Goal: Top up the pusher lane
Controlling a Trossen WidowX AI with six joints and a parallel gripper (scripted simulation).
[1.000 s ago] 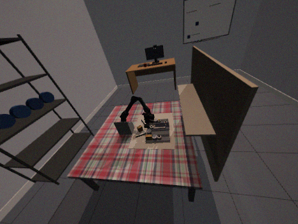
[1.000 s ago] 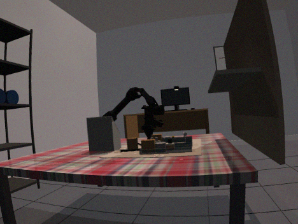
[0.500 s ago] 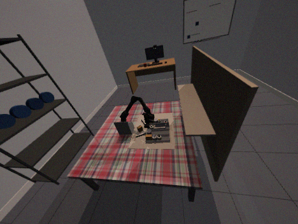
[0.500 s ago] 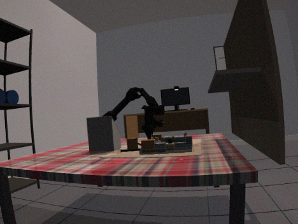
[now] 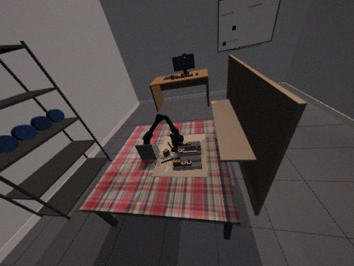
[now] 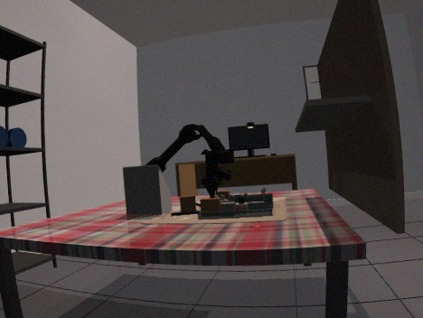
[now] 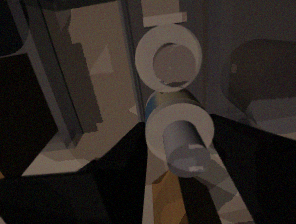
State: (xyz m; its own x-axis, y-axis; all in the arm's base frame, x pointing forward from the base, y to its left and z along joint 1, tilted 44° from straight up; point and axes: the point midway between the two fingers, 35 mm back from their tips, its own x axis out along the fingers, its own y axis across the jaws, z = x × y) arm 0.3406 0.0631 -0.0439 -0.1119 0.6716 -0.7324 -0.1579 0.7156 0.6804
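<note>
My gripper (image 5: 176, 150) (image 6: 212, 195) (image 7: 176, 124) points down at the near end of the grey rack (image 5: 197, 165) (image 6: 261, 210). It is shut on a jar (image 7: 153, 131) with a broad pale collar and a narrower grey top; a bit of blue shows on its side. Just beyond it in the wrist view stands the lane jar (image 7: 144, 60), with a pale round top. Behind that is the pale pusher plate (image 7: 165, 20). The two jars overlap in the wrist view; whether they touch is unclear. The held jar's base and the front stop are hidden.
A lane wall (image 7: 131, 60) runs left of the jars. A large grey rounded object (image 7: 265, 70) lies to the right. Orange-brown blocks (image 5: 166, 152) (image 6: 187, 204) stand near the rack's front. A grey box (image 5: 147, 152) (image 6: 142, 190) stands by the arm's base.
</note>
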